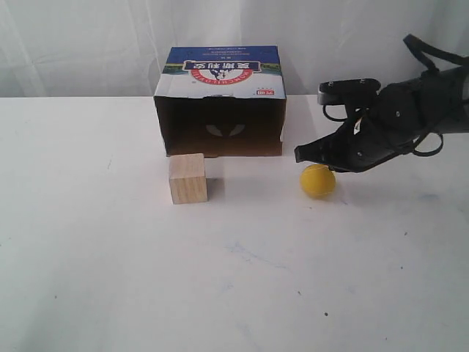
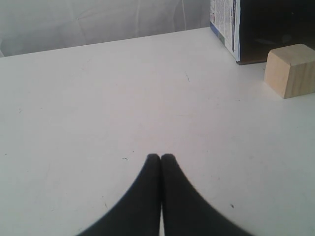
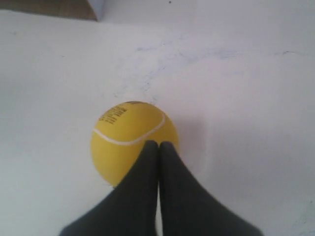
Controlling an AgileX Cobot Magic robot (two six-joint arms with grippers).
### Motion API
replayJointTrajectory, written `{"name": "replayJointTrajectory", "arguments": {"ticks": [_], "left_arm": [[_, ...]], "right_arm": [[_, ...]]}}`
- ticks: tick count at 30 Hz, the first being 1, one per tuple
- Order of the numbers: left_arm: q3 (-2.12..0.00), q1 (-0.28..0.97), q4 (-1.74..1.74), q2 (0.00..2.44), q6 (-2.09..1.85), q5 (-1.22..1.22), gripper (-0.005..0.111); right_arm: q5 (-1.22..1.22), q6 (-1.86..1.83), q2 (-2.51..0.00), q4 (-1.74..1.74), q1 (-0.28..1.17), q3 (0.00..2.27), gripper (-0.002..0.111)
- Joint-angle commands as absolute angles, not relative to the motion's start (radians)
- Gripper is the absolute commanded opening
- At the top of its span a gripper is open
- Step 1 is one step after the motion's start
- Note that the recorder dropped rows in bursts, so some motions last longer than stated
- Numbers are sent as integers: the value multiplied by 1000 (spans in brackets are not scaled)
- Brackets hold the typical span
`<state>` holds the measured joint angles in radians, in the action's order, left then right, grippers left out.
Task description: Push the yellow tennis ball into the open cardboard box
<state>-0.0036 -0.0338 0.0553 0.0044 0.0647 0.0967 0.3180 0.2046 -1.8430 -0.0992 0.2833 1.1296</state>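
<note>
Exterior view: wooden cube (image 1: 187, 178) before box (image 1: 220, 71)

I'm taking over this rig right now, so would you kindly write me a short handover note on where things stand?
Right gripper: shut, empty, its tips at the yellow tennis ball; contact cannot be confirmed.
Left gripper: shut, empty, over bare table, away from the ball.
The ball lies on the table outside the open cardboard box, in front of and just beyond its right front corner in the exterior view. A wooden cube stands before the left part of the opening.
Done: the ball is not yet in the box.
Left: push the ball leftwards and back into the opening, probably with the right arm, clear of the cube.
</note>
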Motion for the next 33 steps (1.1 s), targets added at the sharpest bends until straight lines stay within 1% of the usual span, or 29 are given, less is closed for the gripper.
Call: {"name": "replayJointTrajectory", "arguments": {"ticks": [1,12,21,27,33], "left_arm": [[0,-27,59,0,63,90,0],[0,-27,59,0,63,90,0],[0,-27,59,0,63,90,0],[0,-27,59,0,63,90,0],[0,-27,59,0,63,90,0]], "right_arm": [[289,160,-1810,-74,327,1127,0],[268,153,-1831,-58,376,1127,0],[228,153,-1838,-41,453,1127,0],[307,153,-1838,-33,467,1127,0],[332,153,-1838,-33,469,1127,0]]}}
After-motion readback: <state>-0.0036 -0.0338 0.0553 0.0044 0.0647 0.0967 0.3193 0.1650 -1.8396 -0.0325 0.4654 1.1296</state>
